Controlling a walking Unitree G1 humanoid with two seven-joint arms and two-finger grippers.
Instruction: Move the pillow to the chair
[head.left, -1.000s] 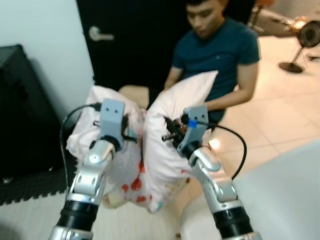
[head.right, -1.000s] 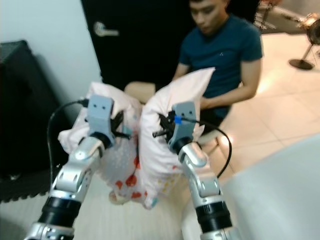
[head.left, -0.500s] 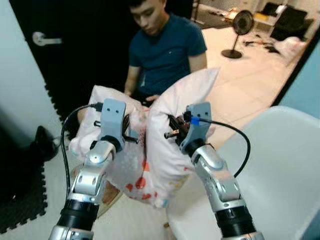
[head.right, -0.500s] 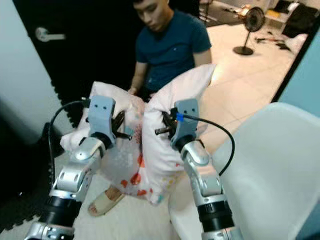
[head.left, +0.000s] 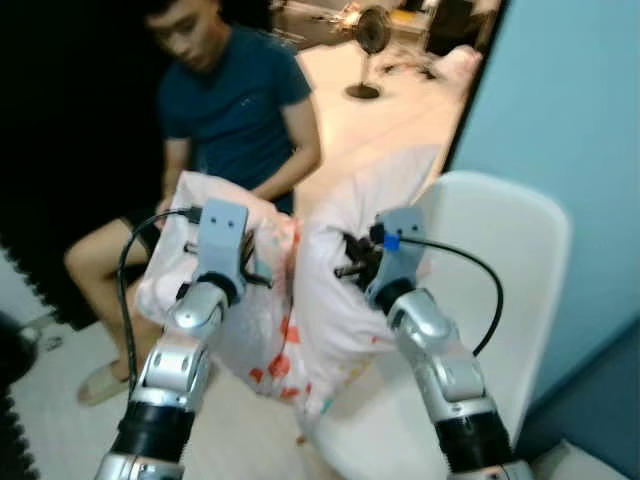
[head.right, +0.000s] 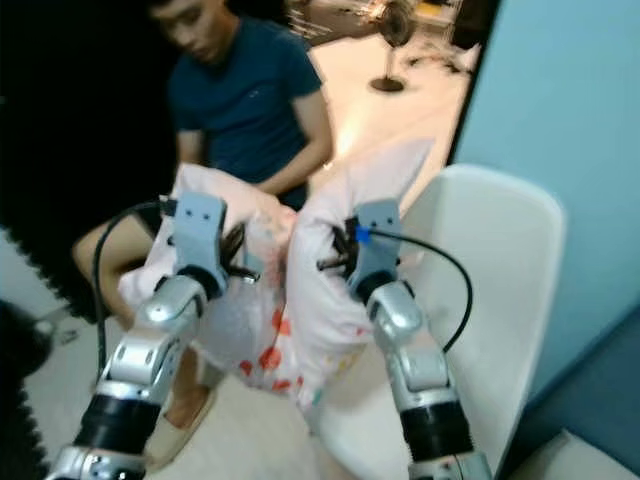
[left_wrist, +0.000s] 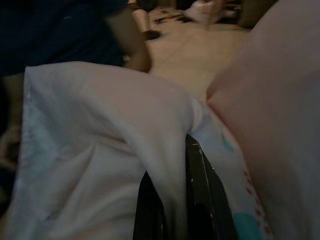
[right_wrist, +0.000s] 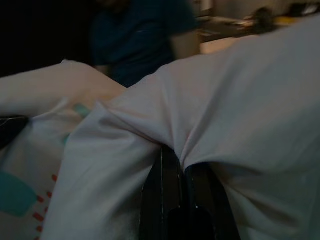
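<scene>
Swung rightward since the earlier frames, the head camera now has the chair (head.left: 500, 300) directly behind the load and the person (head.left: 230, 110) off to the left. Pillow (head.left: 330, 290): white, soft, printed with red and teal shapes, folded into two raised lobes, held in the air in front of the chair seat. Left gripper (head.left: 250, 262): clenched on the left lobe, fabric pinched between its fingers (left_wrist: 200, 200). Right gripper (head.left: 352, 262): clenched on the right lobe, fingers (right_wrist: 165, 200) buried in the cloth. Grip unchanged throughout.
</scene>
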